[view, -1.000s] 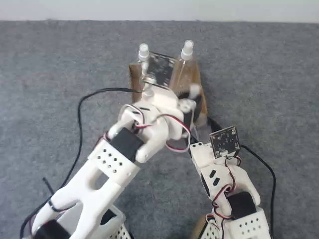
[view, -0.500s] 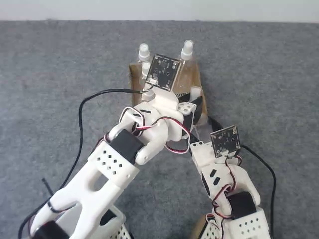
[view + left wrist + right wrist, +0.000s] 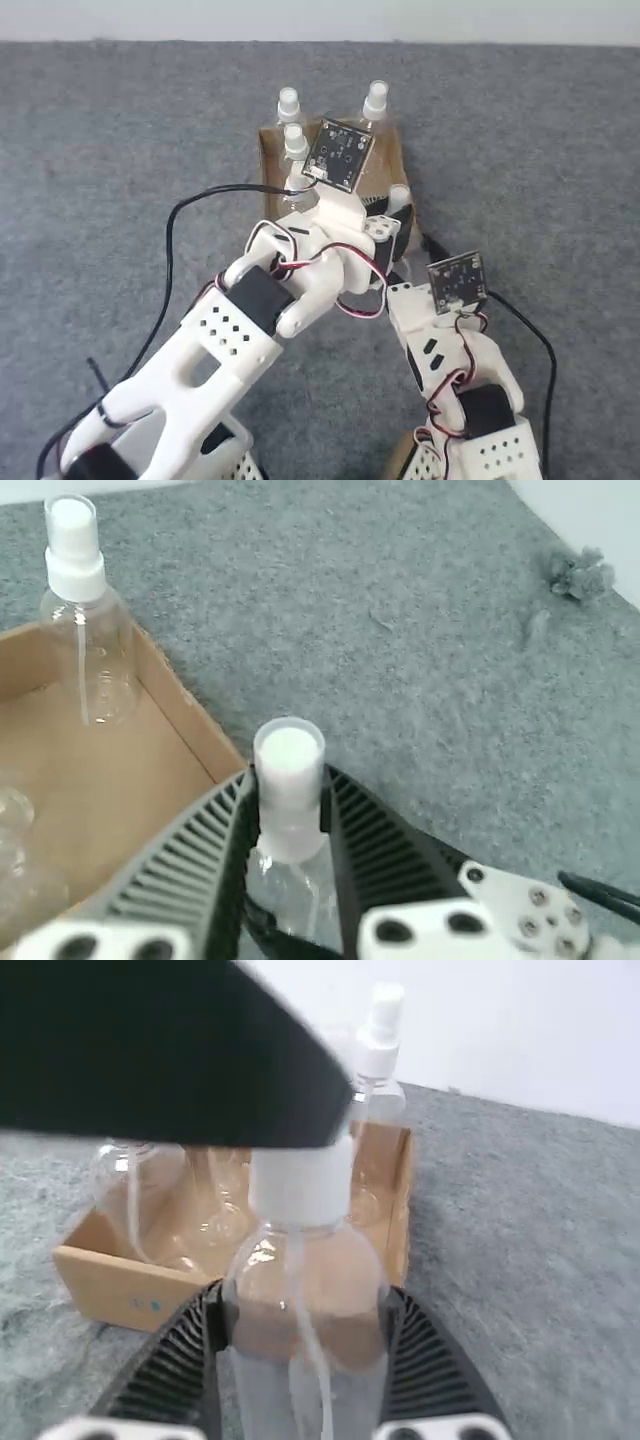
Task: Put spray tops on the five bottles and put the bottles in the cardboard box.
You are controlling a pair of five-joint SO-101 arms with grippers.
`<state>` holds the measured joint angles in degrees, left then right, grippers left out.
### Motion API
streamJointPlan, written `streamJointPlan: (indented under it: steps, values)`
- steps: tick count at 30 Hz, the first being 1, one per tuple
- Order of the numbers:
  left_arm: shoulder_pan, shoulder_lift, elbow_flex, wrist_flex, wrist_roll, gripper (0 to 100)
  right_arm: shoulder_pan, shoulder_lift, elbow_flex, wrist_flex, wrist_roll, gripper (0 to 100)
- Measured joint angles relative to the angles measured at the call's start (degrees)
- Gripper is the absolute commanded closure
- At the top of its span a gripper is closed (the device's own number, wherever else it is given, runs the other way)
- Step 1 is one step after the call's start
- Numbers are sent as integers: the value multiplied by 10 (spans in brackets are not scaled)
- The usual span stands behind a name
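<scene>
White spray top (image 3: pixel 288 760) sits clamped in our left jaws, on the neck of the clear bottle (image 3: pixel 305 1295) that our right jaws grip around its body. We hold it upright just beside a corner of the cardboard box (image 3: pixel 180 695); other capped bottles (image 3: pixel 85 630) stand inside.

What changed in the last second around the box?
The left gripper, shut on the white spray top of the clear plastic bottle, shifted slightly toward the right arm and the near side. The right gripper kept its grip on that bottle's body. The box and its bottles stayed put.
</scene>
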<state>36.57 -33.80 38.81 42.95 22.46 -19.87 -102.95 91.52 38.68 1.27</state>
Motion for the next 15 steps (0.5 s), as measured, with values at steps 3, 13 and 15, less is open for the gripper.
streamJointPlan:
  steps: [3, 13, 15]
  values:
    - [7, -1, 3, 4, -4, 988, 23, -1, 0, -1, -14, 991]
    - [17, -72, 50, 23, -23, 866, 22, -1, -1, -11, -16, 991]
    - [17, -82, 58, 23, -22, 865, 22, -1, -1, -11, -16, 991]
